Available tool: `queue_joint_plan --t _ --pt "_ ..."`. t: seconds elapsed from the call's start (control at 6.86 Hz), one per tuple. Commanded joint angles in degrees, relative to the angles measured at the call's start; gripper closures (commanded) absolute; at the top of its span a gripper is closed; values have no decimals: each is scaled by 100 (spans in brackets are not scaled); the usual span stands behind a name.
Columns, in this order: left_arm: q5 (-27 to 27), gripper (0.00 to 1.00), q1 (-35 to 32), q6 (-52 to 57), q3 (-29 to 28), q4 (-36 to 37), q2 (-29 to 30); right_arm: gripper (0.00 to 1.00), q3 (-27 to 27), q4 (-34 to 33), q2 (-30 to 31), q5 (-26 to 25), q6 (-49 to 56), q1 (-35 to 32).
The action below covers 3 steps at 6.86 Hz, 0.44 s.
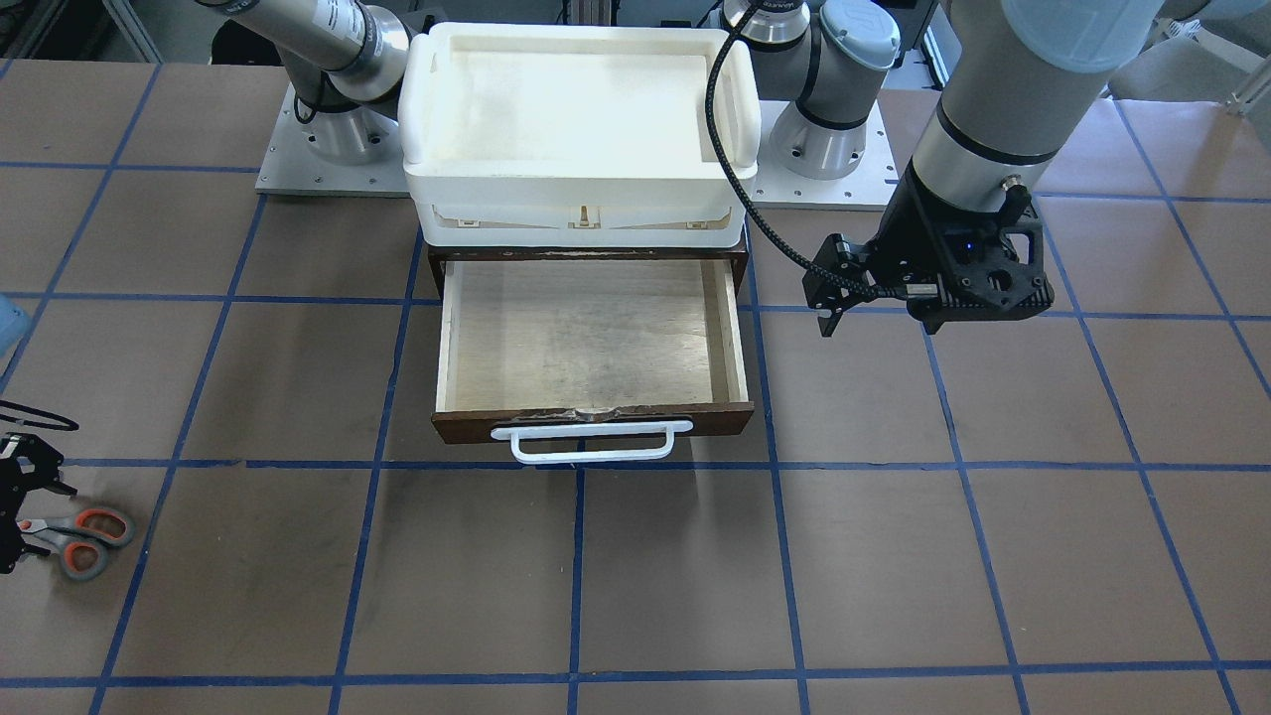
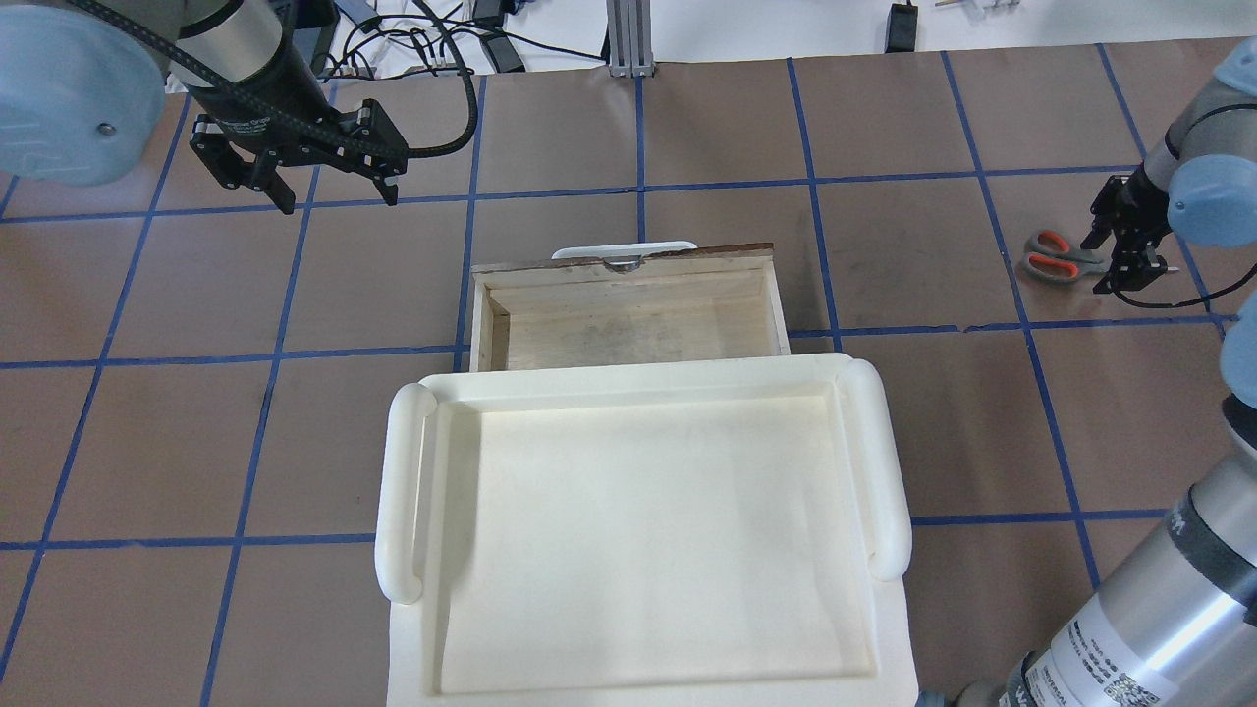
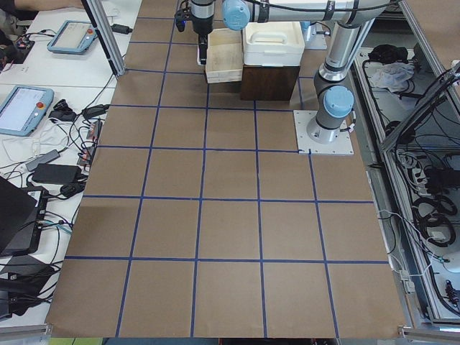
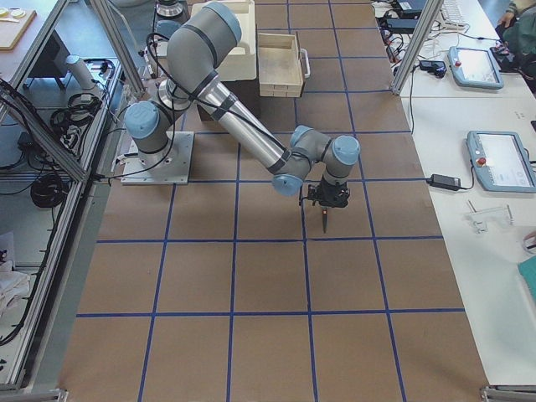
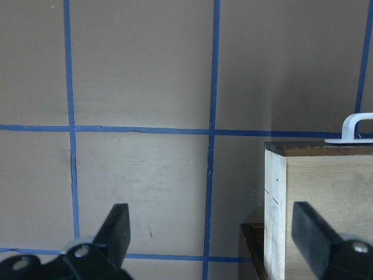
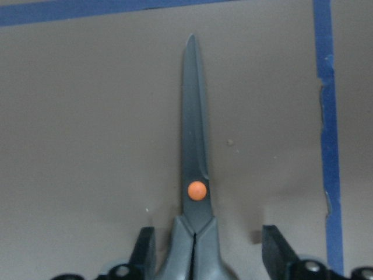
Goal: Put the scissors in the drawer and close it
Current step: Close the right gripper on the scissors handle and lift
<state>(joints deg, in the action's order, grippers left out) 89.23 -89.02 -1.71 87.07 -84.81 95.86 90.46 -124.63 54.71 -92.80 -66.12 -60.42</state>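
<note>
On the robot's right side of the table (image 1: pixel 894 556), well apart from the drawer (image 1: pixel 467 427), I see the scissors (image 1: pixel 84 541) lying flat, orange-and-grey loops pointing toward the table's middle. The right gripper (image 2: pixel 1115 250) is down over them with its fingers (image 6: pixel 277 251) spread, one on each side of the neck just behind the orange pivot. My wrist view shows bare table between the right-hand finger and the scissors, so nothing is pinched. The closed blades run straight out ahead of the gripper, and their tip stops just short of a blue tape line (image 6: pixel 87 9). A second line runs along beside the right-hand finger.

The drawer is pulled out with its pale interior facing up and its white handle (image 1: pixel 596 442) toward the operators' side. The white tray (image 1: pixel 576 189) sits on the cabinet above and juts out over the drawer's rear edge. Brown table with blue grid lines lies between the scissors and the drawer's near side wall.

The left gripper (image 2: pixel 337 196) hangs spread wide, holding nothing, just off the drawer's front corner on the robot's left, not touching it.
</note>
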Motion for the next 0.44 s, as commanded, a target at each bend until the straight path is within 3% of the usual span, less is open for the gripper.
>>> queue_joint_plan --t 0.0,0.29 --pt "-256 0 -2 -31 91 156 29 48 -2 0 -13 16 2 3" --pt "-265 0 -2 -23 117 210 -24 64 -11 0 -13 42 -7 3"
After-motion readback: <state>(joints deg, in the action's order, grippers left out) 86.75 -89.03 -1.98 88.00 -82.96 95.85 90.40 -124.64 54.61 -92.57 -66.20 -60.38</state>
